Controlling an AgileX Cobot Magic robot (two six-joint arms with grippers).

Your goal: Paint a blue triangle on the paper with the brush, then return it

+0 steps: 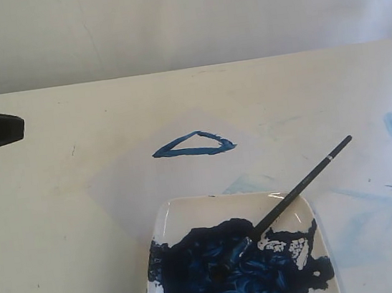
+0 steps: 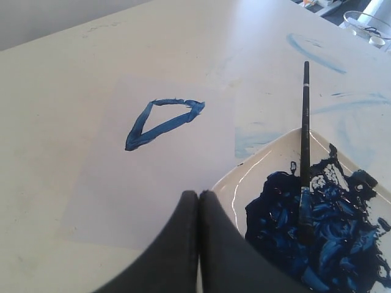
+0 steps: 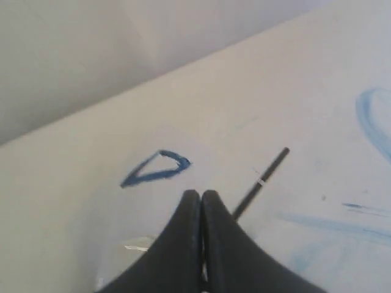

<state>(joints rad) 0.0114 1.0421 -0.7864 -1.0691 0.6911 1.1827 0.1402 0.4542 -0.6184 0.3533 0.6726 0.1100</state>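
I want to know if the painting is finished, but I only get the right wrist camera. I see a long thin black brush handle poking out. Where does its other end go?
Observer: The black-handled paintbrush has its bristle end lying in the thick dark-blue paint mass on a glossy white plate.
Operator: Is the other arm holding it?
Observer: No. The left gripper is shut with nothing between its fingers, and the brush lies apart from it.
Operator: Did the blue shape get paint from the plate on it?
Observer: No. The dark-blue triangle outline sits on the pale square paper, beyond the plate's far edge and apart from it.
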